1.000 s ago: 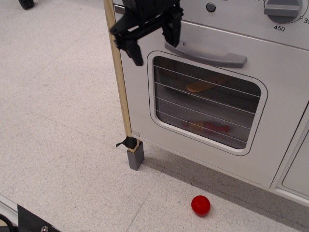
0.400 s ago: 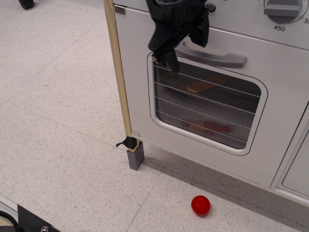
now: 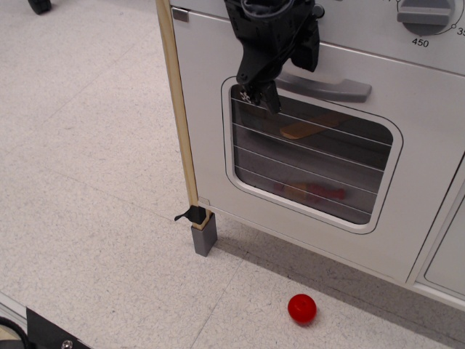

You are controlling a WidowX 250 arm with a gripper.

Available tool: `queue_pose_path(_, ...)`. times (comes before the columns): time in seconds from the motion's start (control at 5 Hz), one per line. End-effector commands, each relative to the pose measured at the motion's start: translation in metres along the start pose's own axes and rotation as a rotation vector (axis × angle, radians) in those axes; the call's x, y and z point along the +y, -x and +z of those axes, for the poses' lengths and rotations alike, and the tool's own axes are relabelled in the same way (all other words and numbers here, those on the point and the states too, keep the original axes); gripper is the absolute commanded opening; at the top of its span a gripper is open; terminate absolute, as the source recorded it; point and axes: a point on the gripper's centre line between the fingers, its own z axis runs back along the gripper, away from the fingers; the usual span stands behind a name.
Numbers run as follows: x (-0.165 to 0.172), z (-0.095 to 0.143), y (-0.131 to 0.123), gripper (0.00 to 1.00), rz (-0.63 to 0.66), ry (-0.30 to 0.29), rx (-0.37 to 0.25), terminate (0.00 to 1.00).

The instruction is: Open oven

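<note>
The white toy oven (image 3: 407,218) fills the upper right; its door is shut. The door has a grey bar handle (image 3: 338,88) and a rounded window (image 3: 312,161) with thin wire lines; a wooden piece and a red item show behind the glass. A grey knob (image 3: 425,14) sits above. My black gripper (image 3: 287,73) is at the handle's left end, open, with one finger (image 3: 265,93) below the bar over the window's top edge and the other above the bar. It hides the bar's left end.
A red ball (image 3: 301,308) lies on the floor in front of the oven. A wooden post (image 3: 178,109) on a grey foot (image 3: 204,236) runs along the oven's left edge. A plain white cabinet panel (image 3: 447,254) is at the right.
My gripper has moved right, from the door's upper left corner onto the left end of the handle, and sunk slightly. The door has not moved.
</note>
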Motion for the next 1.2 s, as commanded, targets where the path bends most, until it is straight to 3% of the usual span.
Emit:
queue_pose_path(0.0, -0.011, -0.004, -0.004, 1.0, 0.053, 0.0, 0.002, 0.0)
queue_pose_path(0.6, 0.012, -0.002, -0.014, 1.0, 0.01, -0.051, 0.016, 0.0)
queue_pose_path(1.0, 0.04, 0.005, -0.04, 1.0, -0.087, -0.074, 0.01, 0.0)
